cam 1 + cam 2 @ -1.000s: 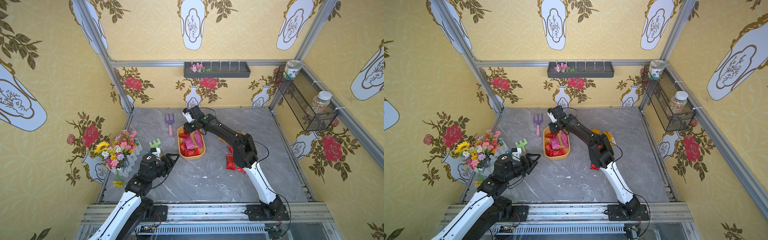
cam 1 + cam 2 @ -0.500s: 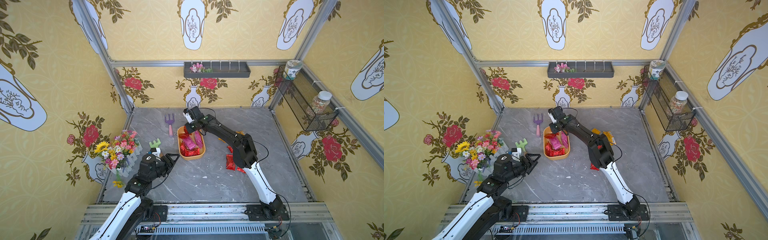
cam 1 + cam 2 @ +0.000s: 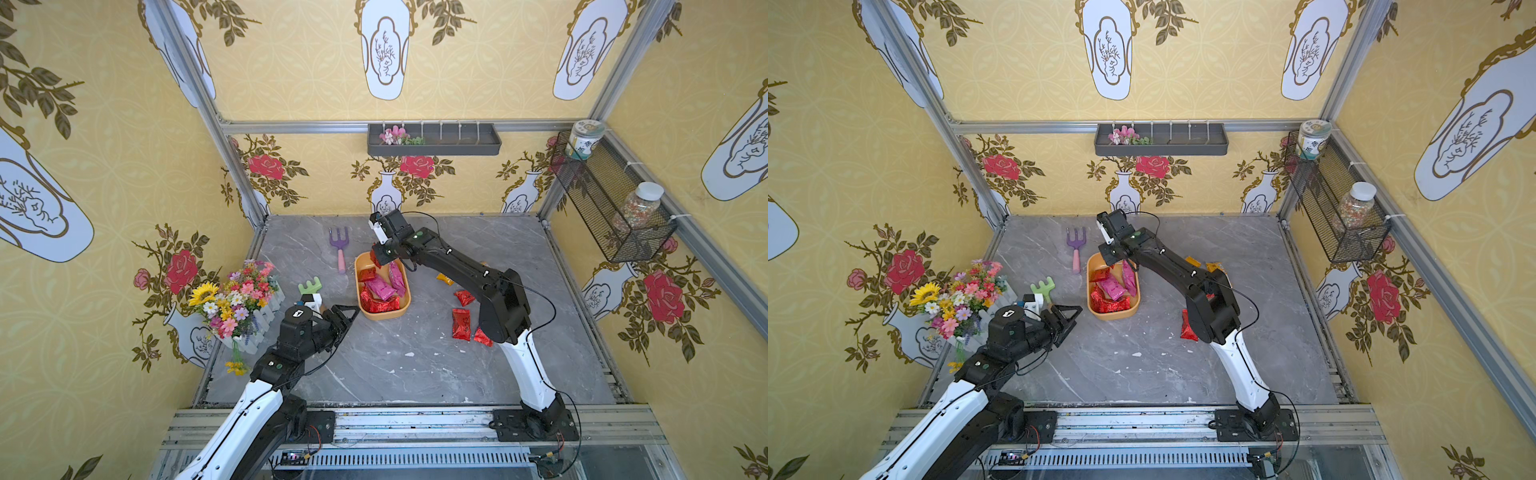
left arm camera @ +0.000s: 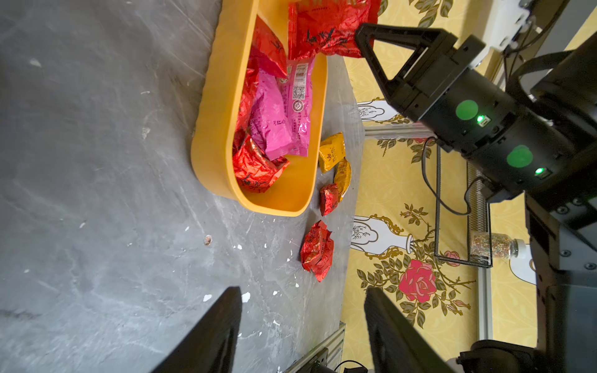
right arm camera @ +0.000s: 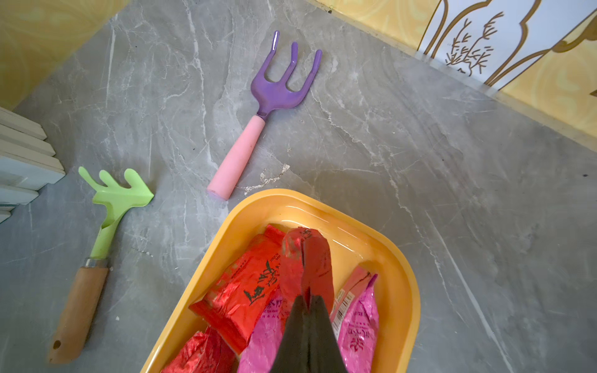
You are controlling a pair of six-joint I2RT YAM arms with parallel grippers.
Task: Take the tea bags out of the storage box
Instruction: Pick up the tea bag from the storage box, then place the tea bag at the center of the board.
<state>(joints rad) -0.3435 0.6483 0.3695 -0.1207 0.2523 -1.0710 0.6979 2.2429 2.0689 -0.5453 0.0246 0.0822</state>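
**Top views.** The storage box (image 3: 386, 317) sits mid-table (image 3: 415, 374); all places are given from it. Some tea bags (image 3: 461, 325) already lie on the table on the box's right-arm side, and more are inside it.
- Right arm: stretched long and low, with the wrist bent down over the box's far end. The right end effector (image 3: 377, 261) is there, but its grip can't be read from here.
- Left arm: folded. The left end effector (image 3: 345, 314) hovers just beside the box's near corner and points at it.

**Left wrist view.** The left end effector's fingers (image 4: 219, 332) stand apart with nothing between them. Across the box, the right end effector pinches a red sachet (image 4: 323, 32) by its edge.

**Right wrist view.** The jaws are pressed together on the red sachet. Red and pink sachets (image 5: 358, 316) lie beneath it in the box. The purple fork (image 5: 281, 84) and green rake (image 5: 119, 193) lie beyond the box.

**Judgement.** The grasp is made and lift-out is in hand. The next move is to raise the sachet clear of the rim, carry it to the loose bags and release it. The foil may slip.
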